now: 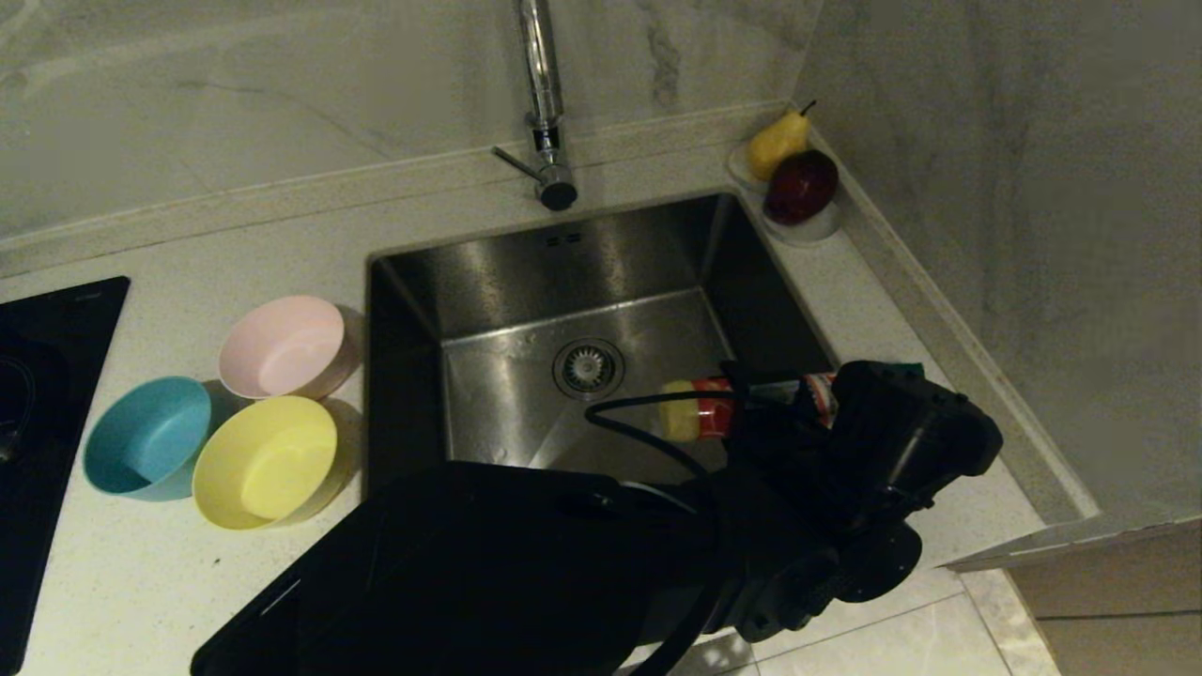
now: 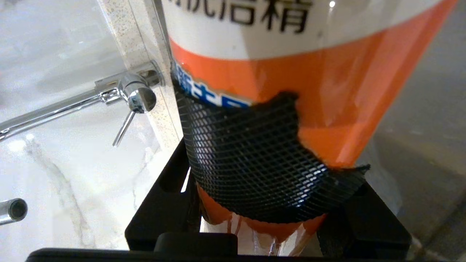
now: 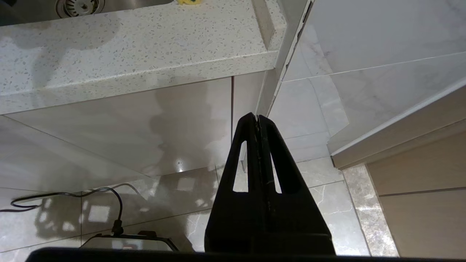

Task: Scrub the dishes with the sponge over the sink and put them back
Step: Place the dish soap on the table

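Three bowls (image 1: 235,413) on speckled countertop (image 1: 169,582) beside steel sink (image 1: 526,282)

The right gripper (image 3: 257,118), fingers pressed together, hangs below the counter (image 3: 127,54), sink drain (image 3: 78,5) at eleven o'clock.

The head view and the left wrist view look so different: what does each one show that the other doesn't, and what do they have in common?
Only the head view shows the pink bowl, blue bowl and yellow bowl on the counter, the sink, and the fruit dish.

Only the left wrist view shows the black mesh around the bottle and the printed lettering.

Both show the left gripper holding the orange detergent bottle, and the chrome tap.
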